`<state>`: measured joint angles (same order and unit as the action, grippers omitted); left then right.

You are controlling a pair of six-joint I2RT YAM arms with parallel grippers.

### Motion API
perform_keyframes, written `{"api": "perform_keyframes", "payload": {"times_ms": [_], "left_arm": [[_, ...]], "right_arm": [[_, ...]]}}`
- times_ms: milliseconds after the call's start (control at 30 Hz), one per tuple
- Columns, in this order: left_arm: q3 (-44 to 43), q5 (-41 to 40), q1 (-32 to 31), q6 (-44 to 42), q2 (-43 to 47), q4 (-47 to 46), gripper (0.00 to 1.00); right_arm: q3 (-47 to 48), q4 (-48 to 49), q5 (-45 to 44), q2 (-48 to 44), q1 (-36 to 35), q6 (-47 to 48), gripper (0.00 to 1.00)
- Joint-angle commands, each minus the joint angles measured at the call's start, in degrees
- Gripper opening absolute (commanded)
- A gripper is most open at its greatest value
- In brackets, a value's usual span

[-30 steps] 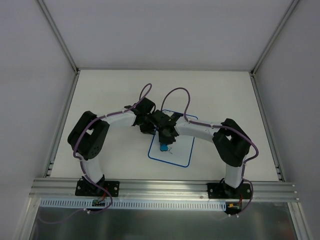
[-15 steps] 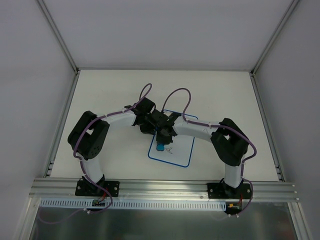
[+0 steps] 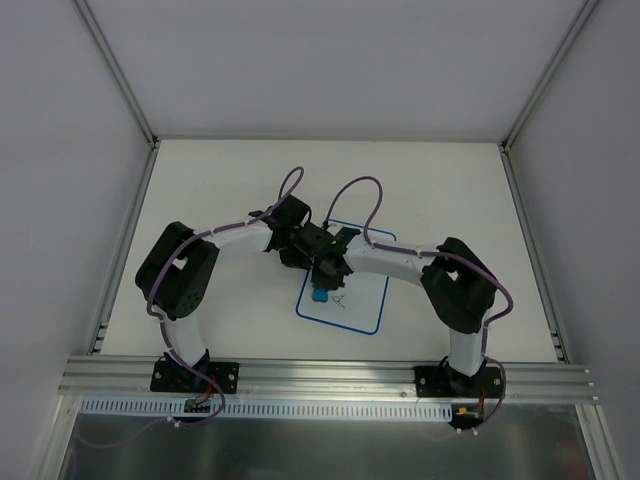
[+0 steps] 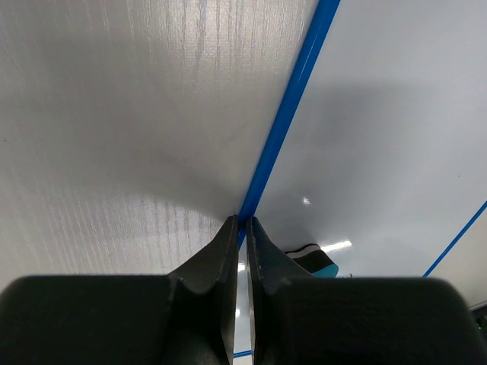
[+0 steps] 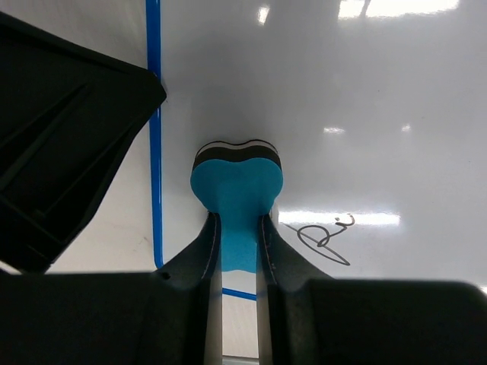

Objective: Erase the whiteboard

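Note:
The whiteboard [image 3: 362,305] lies flat on the table between both arms, white with a thin blue border. A small black scribble [image 5: 323,234] sits near its lower edge. My right gripper [image 5: 237,222] is shut on a blue eraser [image 5: 237,181], whose dark felt face presses on the whiteboard [image 5: 365,114] just left of the scribble. In the top view the eraser [image 3: 319,295] sits near the board's left side under my right gripper [image 3: 323,280]. My left gripper [image 4: 243,222] is shut on the whiteboard's edge, with its tips down on the board's blue left border [image 4: 288,125].
The left arm's black gripper body [image 5: 65,144] stands close beside the eraser, at the board's left edge. A cream table [image 3: 220,180] surrounds the board, with white walls on three sides. An aluminium rail [image 3: 330,375] runs along the near edge.
My right gripper has slid the eraser a little to the left across the board. The left arm has stayed in place on the border.

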<state>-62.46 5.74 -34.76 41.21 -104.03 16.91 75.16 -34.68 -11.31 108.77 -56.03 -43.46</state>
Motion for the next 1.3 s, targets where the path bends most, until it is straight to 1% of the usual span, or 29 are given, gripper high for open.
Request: {"api": "perform_keyframes", "payload": {"times_ms": [0, 133, 300, 433, 500, 633, 667, 833, 1000, 1100, 1267], "left_arm": [[1.4, -1.9, 0.6, 0.7, -2.0, 4.5, 0.0], [1.6, -2.0, 0.7, 0.7, -1.7, 4.5, 0.0], [1.6, -1.7, 0.9, 0.9, -1.6, 4.5, 0.0], [1.2, -1.7, 1.0, 0.8, -1.4, 4.5, 0.0], [1.1, -1.7, 1.0, 0.8, -1.4, 4.5, 0.0], [1.1, -1.3, 1.0, 0.8, -1.4, 4.4, 0.0], [1.1, -1.3, 1.0, 0.8, -1.4, 4.5, 0.0], [1.5, -1.3, 1.0, 0.8, -0.7, 4.5, 0.0], [1.5, -0.8, 0.9, 0.9, -0.6, 4.4, 0.0], [1.6, -0.9, 0.9, 0.8, -0.5, 4.4, 0.0], [1.8, -0.8, 0.9, 0.7, -0.3, 4.5, 0.0]], "right_arm": [[-1.6, -10.8, -3.5, 0.9, -0.2, 0.7, 0.0], [-3.9, -13.5, -4.9, -1.7, -0.1, 2.0, 0.0], [-10.7, -15.6, -7.3, -7.2, 0.2, 2.0, 0.0], [-16.3, -15.6, -8.8, -12.1, 0.7, 0.8, 0.0], [-17.1, -15.4, -9.4, -13.7, 0.9, 0.7, 0.0], [-14.9, -13.1, -8.5, -12.1, 0.7, 2.6, 0.0], [-13.0, -12.5, -7.9, -11.3, 0.5, 3.2, 0.0], [-7.4, -6.8, -3.6, -4.9, -1.6, 6.9, 0.0], [-1.0, -4.5, -1.3, 0.3, -3.5, 11.8, 0.0], [0.3, -1.5, 0.6, 2.0, -4.1, 14.7, 0.0], [2.7, -1.1, 2.5, 4.0, -4.4, 18.9, 0.0]]}}
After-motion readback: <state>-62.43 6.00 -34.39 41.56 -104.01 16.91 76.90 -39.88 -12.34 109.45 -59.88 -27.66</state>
